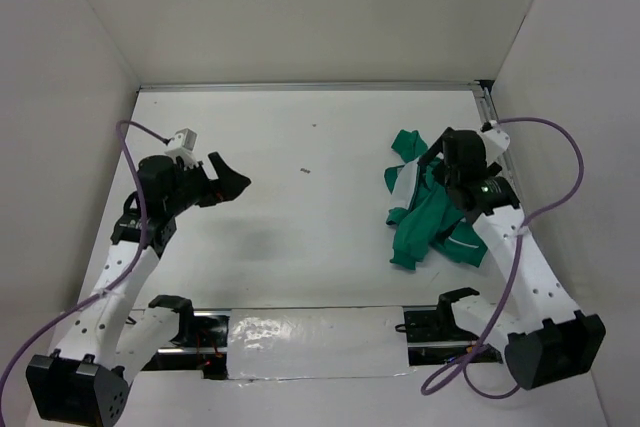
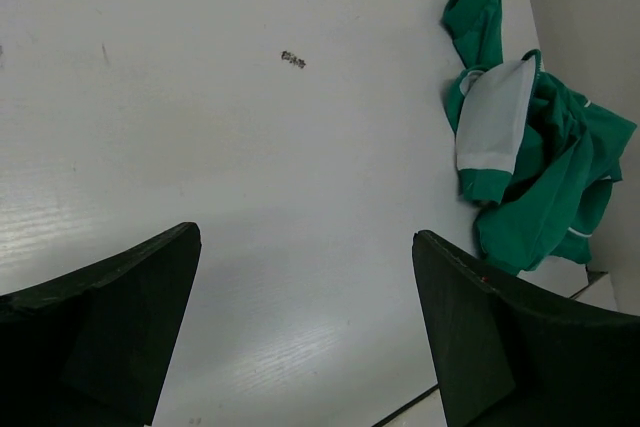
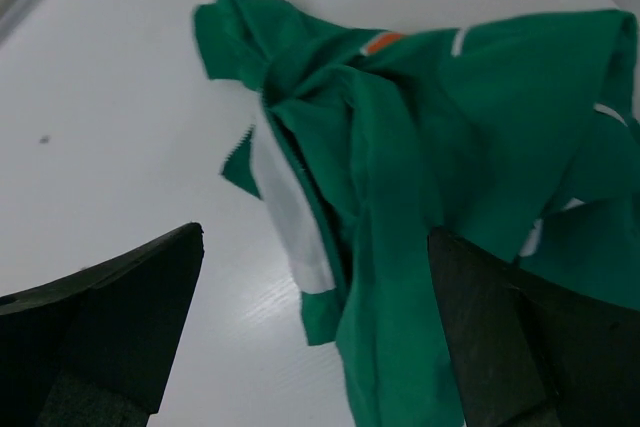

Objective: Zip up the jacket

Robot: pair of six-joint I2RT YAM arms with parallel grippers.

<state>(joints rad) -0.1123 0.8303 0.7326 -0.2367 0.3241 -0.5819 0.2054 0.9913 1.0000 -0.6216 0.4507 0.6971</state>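
The green jacket (image 1: 420,227) lies crumpled in a heap at the right side of the white table (image 1: 300,247), with white lining (image 3: 285,207) turned out and a bit of the orange patch (image 3: 383,42) showing. My right gripper (image 1: 440,169) hovers well above the heap, open, with the jacket (image 3: 480,97) below and between its spread fingers and nothing gripped. My left gripper (image 1: 232,182) hangs open over bare table at the left, far from the jacket (image 2: 530,167). In the left wrist view its jaws (image 2: 306,234) frame only tabletop. The zipper is hidden in the folds.
A small dark speck (image 1: 305,171) lies mid-table, also seen as a speck (image 2: 293,59) from the left wrist. White walls enclose the table on three sides. A metal rail (image 1: 490,107) runs along the right edge. A foil strip (image 1: 300,337) lies between the arm bases.
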